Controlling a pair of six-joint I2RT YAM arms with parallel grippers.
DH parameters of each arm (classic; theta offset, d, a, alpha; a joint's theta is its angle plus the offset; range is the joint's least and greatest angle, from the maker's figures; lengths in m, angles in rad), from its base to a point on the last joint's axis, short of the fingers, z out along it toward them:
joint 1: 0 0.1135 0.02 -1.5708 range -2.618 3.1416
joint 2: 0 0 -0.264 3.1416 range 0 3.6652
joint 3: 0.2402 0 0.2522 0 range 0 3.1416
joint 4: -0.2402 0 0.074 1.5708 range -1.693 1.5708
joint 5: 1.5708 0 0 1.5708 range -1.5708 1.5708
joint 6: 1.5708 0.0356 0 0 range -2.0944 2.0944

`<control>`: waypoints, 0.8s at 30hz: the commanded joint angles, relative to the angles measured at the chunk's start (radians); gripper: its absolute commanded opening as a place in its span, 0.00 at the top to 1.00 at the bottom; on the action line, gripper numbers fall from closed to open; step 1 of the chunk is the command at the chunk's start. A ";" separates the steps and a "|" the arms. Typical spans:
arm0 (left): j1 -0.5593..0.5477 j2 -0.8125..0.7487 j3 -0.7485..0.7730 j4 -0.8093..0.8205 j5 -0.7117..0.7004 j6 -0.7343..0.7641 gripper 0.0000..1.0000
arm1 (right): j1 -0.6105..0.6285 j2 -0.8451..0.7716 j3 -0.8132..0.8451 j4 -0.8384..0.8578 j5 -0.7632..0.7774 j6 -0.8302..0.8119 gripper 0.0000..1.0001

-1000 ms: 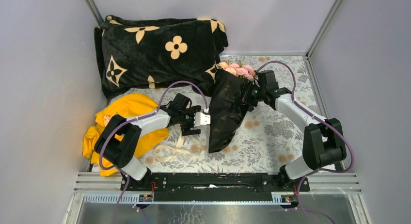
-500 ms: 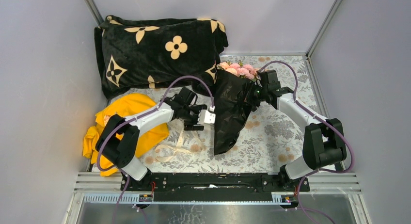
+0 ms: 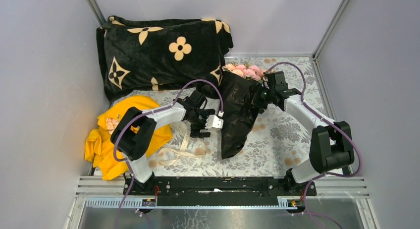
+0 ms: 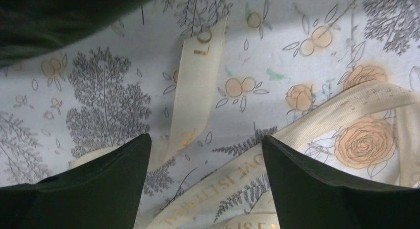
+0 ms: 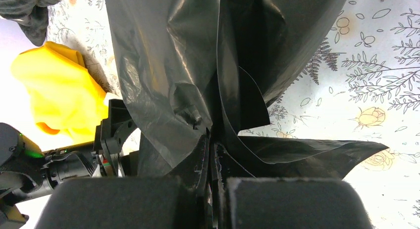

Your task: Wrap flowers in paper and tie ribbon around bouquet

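Observation:
The bouquet (image 3: 237, 112) leans over the floral tablecloth, a tall cone of crinkled black paper (image 5: 168, 65) with the pale pink flowers (image 3: 242, 71) at its far end and its tip near the table. My right gripper (image 3: 260, 95) grips the cone's upper right side; in the right wrist view its jaws (image 5: 210, 147) are pressed together on a fold of the paper. Just left of the cone, my left gripper (image 3: 208, 124) hangs over the cream ribbon (image 3: 182, 148). In its wrist view the jaws (image 4: 205, 140) stand wide apart above the ribbon's strips (image 4: 195, 100), nothing between them.
A thick black blanket (image 3: 158, 50) with tan flower marks lies at the back left. A yellow garment (image 3: 129, 125) is heaped under the left arm. Grey walls close the back and both sides. The black base rail (image 3: 213, 185) runs along the near edge.
My left arm has swung right, closer to the cone; its jaws narrowed briefly and spread again. The bouquet's lower tip has drifted slightly right. The right gripper stays shut on the paper.

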 commanded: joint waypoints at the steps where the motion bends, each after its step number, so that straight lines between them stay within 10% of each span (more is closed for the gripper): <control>1: -0.030 0.016 -0.041 0.079 -0.083 -0.009 0.16 | -0.013 -0.002 0.040 0.010 -0.003 -0.014 1.00; 7: -0.037 -0.026 -0.065 0.001 -0.070 -0.069 1.00 | -0.016 0.005 0.049 0.012 -0.006 -0.005 1.00; 13: -0.095 -0.300 -0.126 -0.206 0.111 -0.068 1.00 | -0.019 0.034 0.088 -0.020 0.034 -0.008 1.00; 24: -0.602 -0.099 0.301 -0.600 0.127 -0.222 1.00 | -0.018 0.053 0.097 0.035 0.059 0.030 1.00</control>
